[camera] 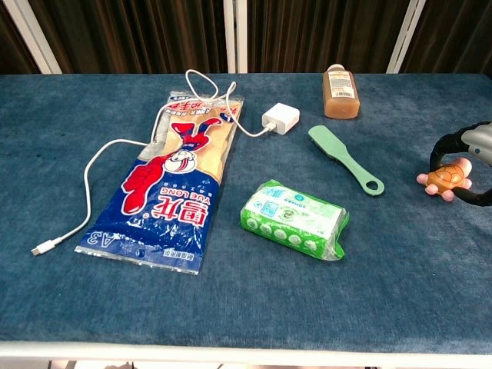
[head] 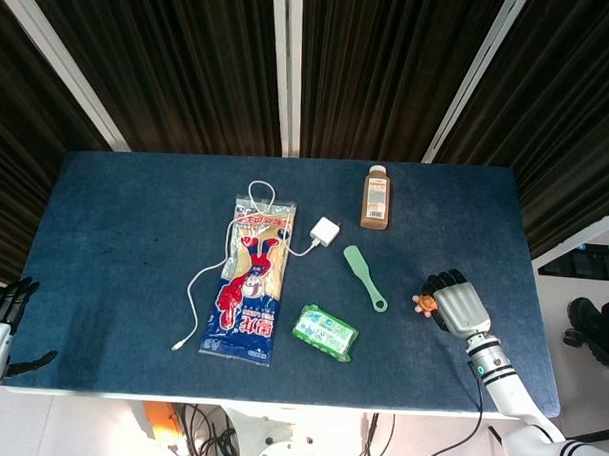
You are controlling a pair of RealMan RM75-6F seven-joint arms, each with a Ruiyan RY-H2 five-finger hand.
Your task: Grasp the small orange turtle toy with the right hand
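Note:
The small orange turtle toy (head: 425, 304) (camera: 448, 178) lies on the blue table near its right edge. My right hand (head: 459, 302) (camera: 466, 164) is over it from the right. Its dark fingers (camera: 440, 152) curl round the turtle above and below, enclosing it against the palm; the turtle's pink feet stick out to the left. My left hand (head: 3, 321) hangs off the table's front left corner with its fingers apart and nothing in it; the chest view does not show it.
A green shoehorn-like tool (head: 365, 277) lies left of the turtle, with a brown bottle (head: 376, 197) behind it. A green wipes pack (head: 325, 332), a red-and-blue snack bag (head: 252, 279) and a white charger (head: 323, 232) with its cable occupy the middle. The table edge (head: 542, 296) is close on the right.

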